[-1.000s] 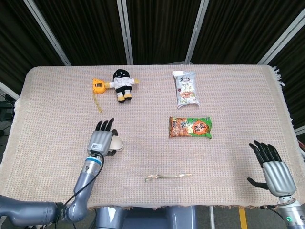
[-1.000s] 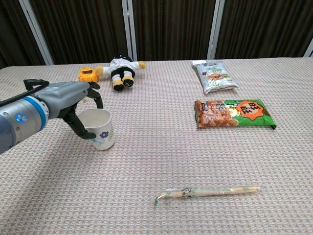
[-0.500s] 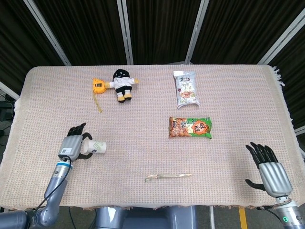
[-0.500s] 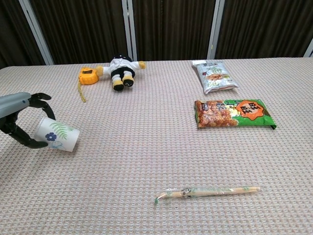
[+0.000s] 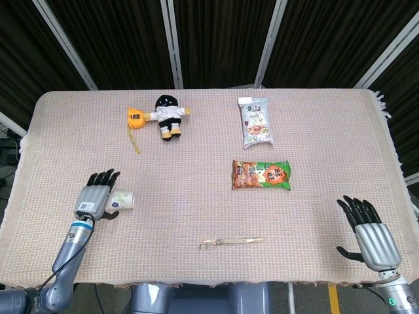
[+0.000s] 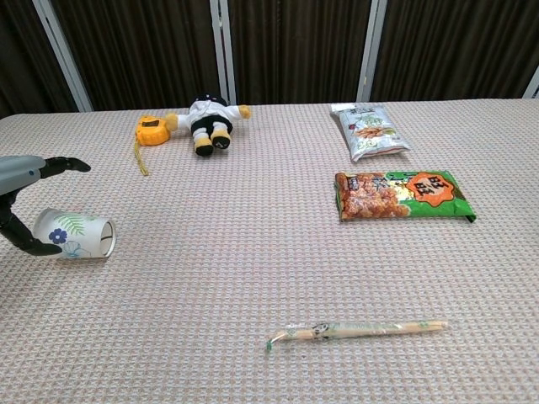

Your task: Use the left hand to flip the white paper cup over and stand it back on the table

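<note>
Left hand [image 5: 97,198] had a silver-grey back with a small white label, black fingers [image 5: 103,176], blue wrist ring, grey arm; right hand [image 5: 370,234] matched, ribbed silver back.

On the cloth-covered tabletop [image 5: 327,131], a green snack packet [image 5: 261,175] lies flat (label up). Beyond it sits a pale snack bag [image 5: 255,122]; well to its left, a plush doll [image 5: 169,116] beside a yellow tape measure [image 5: 135,118]; nearer, wrapped chopsticks [image 5: 232,243].
</note>
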### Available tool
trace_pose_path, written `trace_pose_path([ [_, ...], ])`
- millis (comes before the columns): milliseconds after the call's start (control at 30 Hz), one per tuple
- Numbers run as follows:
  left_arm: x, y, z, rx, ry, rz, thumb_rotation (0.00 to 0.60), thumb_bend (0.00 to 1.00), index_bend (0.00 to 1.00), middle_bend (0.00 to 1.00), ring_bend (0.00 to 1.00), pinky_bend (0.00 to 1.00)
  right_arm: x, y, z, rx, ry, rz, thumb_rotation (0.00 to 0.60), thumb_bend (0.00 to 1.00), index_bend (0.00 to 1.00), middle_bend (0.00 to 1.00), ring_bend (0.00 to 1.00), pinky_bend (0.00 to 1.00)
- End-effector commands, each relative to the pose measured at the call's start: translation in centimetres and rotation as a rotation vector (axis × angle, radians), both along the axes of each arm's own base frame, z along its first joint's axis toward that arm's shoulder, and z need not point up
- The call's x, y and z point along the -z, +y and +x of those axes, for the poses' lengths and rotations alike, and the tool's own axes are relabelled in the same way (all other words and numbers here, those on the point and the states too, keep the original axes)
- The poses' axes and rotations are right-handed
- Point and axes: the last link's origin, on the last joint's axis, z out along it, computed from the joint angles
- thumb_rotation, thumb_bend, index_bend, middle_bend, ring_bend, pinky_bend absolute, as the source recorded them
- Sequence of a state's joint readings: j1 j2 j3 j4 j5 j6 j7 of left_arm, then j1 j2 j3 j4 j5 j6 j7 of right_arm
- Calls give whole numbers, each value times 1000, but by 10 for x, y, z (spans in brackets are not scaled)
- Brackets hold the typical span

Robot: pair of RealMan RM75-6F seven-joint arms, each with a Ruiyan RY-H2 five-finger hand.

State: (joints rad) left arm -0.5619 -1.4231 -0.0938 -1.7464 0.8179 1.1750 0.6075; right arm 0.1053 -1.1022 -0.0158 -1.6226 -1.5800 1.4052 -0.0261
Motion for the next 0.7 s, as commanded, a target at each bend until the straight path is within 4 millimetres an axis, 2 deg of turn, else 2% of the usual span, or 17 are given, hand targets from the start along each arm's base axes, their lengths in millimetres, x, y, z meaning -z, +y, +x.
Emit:
trace_pose_path([
  [33, 10, 4, 17, 31, 50, -11, 600, 136, 112, 0, 0, 0, 0, 0, 0, -2, -1, 0, 600, 48, 31, 0, 0, 0],
  [133, 19, 5, 26, 37, 106, -19, 600, 135, 163, 0, 0, 0, -1, 1, 0, -4, -3, 1, 600, 49, 29, 0, 0, 0],
  [333, 33, 5, 36, 63, 218, -25, 600, 134, 202, 0, 0, 0, -2, 1, 1, -6, -7, -4, 600, 49, 29, 0, 0, 0],
  [700, 46, 4, 32, 93, 328, -1, 600, 135, 267, 0, 0, 0, -2, 1, 0, -5, -8, -5, 600, 50, 29, 0, 0, 0],
])
